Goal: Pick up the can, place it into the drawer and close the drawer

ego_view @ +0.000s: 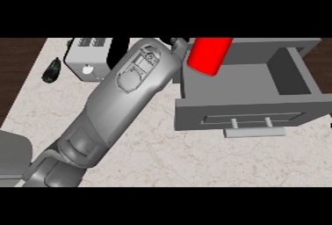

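Can [209,55] glossy red cylinder, tilted over boxy grey drawer [297,72] | left hand [175,42] grip: cannot tell

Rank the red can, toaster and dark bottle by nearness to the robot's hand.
1. Red can, right beside the left hand, over the drawer.
2. Toaster, left of the hand.
3. Dark bottle, farthest left, past the toaster.

At twelve o'clock the forearm [123,101] hides most of the left hand [176,41]. The can [209,55] is cut off on top, and any grip on it seems hidden.
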Robot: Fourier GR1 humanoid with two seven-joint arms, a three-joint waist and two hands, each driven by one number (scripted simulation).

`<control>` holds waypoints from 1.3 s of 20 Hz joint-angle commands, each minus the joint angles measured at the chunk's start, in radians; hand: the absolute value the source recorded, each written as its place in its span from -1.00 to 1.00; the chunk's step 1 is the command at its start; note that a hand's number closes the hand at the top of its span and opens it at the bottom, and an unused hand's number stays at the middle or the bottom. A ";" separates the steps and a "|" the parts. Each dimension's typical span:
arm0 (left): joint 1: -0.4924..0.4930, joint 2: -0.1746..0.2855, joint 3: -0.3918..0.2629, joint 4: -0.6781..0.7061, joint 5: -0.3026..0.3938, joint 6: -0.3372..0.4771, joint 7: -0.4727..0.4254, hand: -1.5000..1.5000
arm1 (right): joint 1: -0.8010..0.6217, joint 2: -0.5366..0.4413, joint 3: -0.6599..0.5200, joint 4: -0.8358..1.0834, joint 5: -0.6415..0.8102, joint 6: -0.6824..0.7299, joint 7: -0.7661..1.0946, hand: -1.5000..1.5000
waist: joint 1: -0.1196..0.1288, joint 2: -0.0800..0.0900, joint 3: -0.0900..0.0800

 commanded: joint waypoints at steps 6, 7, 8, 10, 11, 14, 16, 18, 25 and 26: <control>-0.144 0.000 -0.028 0.282 0.108 0.010 -0.132 1.00 | -0.060 -0.008 0.030 -0.049 0.008 -0.018 0.080 -1.00 | -0.025 0.010 0.000; -0.152 0.000 -0.069 0.267 0.120 0.018 -0.104 1.00 | -0.024 0.010 0.023 -0.002 0.014 0.000 0.016 -1.00 | -0.018 0.005 0.001; -0.178 0.000 -0.094 0.286 0.146 0.048 -0.110 1.00 | -0.058 -0.019 -0.003 0.064 0.010 0.014 -0.016 -1.00 | -0.036 0.011 0.002; -0.148 0.000 -0.097 0.300 0.144 0.008 -0.133 1.00 | -0.072 -0.039 -0.054 0.045 -0.029 0.002 0.010 -1.00 | -0.014 0.005 0.001; -0.173 0.000 -0.075 0.342 0.157 -0.013 -0.159 1.00 | -0.097 -0.044 -0.040 0.035 -0.020 -0.011 0.050 -1.00 | -0.020 0.009 0.001; -0.197 0.000 -0.134 0.366 0.216 0.040 -0.141 1.00 | -0.076 -0.039 -0.010 -0.040 -0.027 -0.003 0.095 -1.00 | -0.052 0.011 0.001; -0.160 0.000 -0.160 0.377 0.239 0.034 -0.184 1.00 | -0.113 -0.062 -0.042 0.072 -0.021 0.010 0.040 -1.00 | -0.043 0.014 0.002; -0.174 0.000 -0.209 0.373 0.245 0.071 -0.172 1.00 | -0.074 0.001 0.040 0.023 0.042 -0.013 0.046 -1.00 | -0.043 0.011 0.001; -0.187 0.000 -0.248 0.453 0.280 0.089 -0.249 1.00 | -0.138 -0.010 0.038 0.036 0.045 -0.033 0.068 -1.00 | -0.062 0.019 0.002; -0.167 0.000 -0.256 0.455 0.287 0.095 -0.276 1.00 | -0.157 -0.043 0.001 0.088 0.010 0.002 0.015 -1.00 | -0.075 0.025 0.003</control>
